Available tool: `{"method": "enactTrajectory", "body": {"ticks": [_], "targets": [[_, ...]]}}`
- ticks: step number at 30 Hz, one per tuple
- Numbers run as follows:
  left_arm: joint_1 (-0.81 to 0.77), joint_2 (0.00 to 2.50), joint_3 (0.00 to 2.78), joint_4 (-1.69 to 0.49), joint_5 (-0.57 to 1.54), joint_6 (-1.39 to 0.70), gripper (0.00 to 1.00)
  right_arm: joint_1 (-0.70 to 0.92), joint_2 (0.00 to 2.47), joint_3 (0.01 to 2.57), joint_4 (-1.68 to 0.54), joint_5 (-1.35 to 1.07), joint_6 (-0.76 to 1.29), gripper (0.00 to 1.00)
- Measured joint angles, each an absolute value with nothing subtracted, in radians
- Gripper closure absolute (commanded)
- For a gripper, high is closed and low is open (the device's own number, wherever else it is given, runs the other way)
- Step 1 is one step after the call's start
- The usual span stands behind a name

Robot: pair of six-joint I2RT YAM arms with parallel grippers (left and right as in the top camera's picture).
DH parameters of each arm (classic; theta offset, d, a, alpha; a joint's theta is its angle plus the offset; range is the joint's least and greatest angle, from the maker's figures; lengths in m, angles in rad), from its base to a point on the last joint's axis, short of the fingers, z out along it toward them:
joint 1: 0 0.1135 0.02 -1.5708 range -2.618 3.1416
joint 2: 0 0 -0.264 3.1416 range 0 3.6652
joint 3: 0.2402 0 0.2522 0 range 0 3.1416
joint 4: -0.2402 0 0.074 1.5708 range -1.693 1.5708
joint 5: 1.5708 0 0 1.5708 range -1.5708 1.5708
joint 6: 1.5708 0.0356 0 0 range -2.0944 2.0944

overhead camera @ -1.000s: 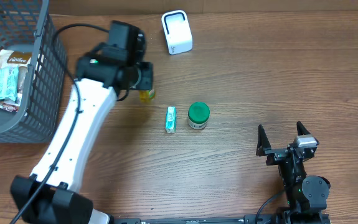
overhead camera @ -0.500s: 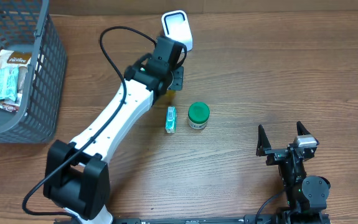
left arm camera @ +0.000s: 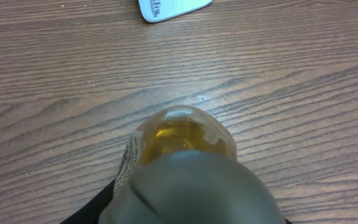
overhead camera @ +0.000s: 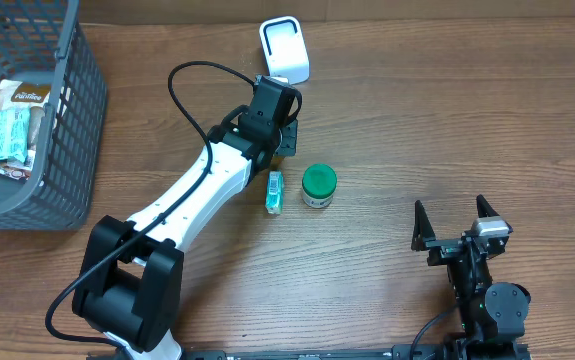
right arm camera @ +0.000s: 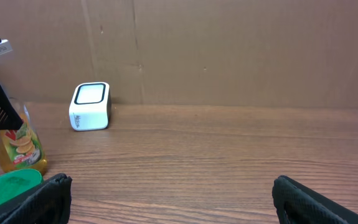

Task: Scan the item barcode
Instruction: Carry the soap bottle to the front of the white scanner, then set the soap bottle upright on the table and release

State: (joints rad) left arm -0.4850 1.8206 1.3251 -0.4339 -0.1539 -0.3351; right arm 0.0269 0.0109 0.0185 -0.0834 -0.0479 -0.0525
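Note:
My left gripper [overhead camera: 282, 135] is opening around a clear bottle of amber liquid [left arm camera: 188, 137] with a printed label. Its fingers are still around the top, just in front of the white scanner [overhead camera: 284, 52]. From overhead the gripper hides the bottle. The right wrist view shows the bottle [right arm camera: 18, 146] upright at the far left, low over the table; whether it touches the wood I cannot tell. The scanner [right arm camera: 90, 106] stands a little behind it. My right gripper [overhead camera: 457, 225] rests open near the front right edge, with nothing between its fingers.
A green-lidded jar [overhead camera: 318, 185] and a small teal packet [overhead camera: 274, 192] lie just in front of the bottle. A grey wire basket [overhead camera: 67, 120] with several packets stands at the far left. A cardboard wall [right arm camera: 228, 50] closes the back of the table.
My left arm has swung right from beside the basket to in front of the scanner, carrying the bottle. The right arm has not moved.

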Motion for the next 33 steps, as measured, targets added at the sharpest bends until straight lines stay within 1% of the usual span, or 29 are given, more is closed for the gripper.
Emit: {"method": "enactTrajectory", "body": {"ticks": [5, 6, 9, 11, 13, 20, 24, 30, 33], "targets": [[-0.485, 1.821, 1.325, -0.432, -0.154, -0.337, 0.41, 0.027, 0.011, 0.019, -0.083, -0.048, -0.052, 0.0], [-0.485, 1.821, 1.325, -0.43, -0.151, -0.339, 0.34, 0.027, 0.011, 0.019, -0.083, -0.048, -0.053, 0.0], [-0.485, 1.821, 1.325, -0.434, -0.143, -0.34, 0.23, 0.027, 0.011, 0.019, -0.083, -0.048, -0.052, 0.0], [-0.485, 1.821, 1.325, -0.434, -0.142, -0.338, 0.1, 0.027, 0.011, 0.019, -0.083, -0.048, -0.053, 0.0], [-0.485, 1.821, 1.325, -0.441, -0.141, -0.338, 0.01, 0.027, 0.011, 0.019, -0.083, -0.047, -0.052, 0.0], [-0.485, 1.821, 1.34, -0.453, -0.13, -0.335, 0.0, 0.027, 0.011, 0.019, -0.083, -0.048, -0.052, 0.0], [-0.485, 1.805, 1.42, -0.481, -0.111, -0.315, 0.0, 0.027, 0.011, 0.019, -0.083, -0.048, -0.053, 0.0], [-0.47, 1.689, 1.524, -0.554, -0.105, -0.307, 0.0, 0.027, 0.011, 0.019, -0.083, -0.047, -0.053, 0.0], [-0.428, 1.623, 1.538, -0.612, -0.11, -0.304, 0.0, 0.027, 0.011, 0.019, -0.083, -0.048, -0.053, 0.0]]}}
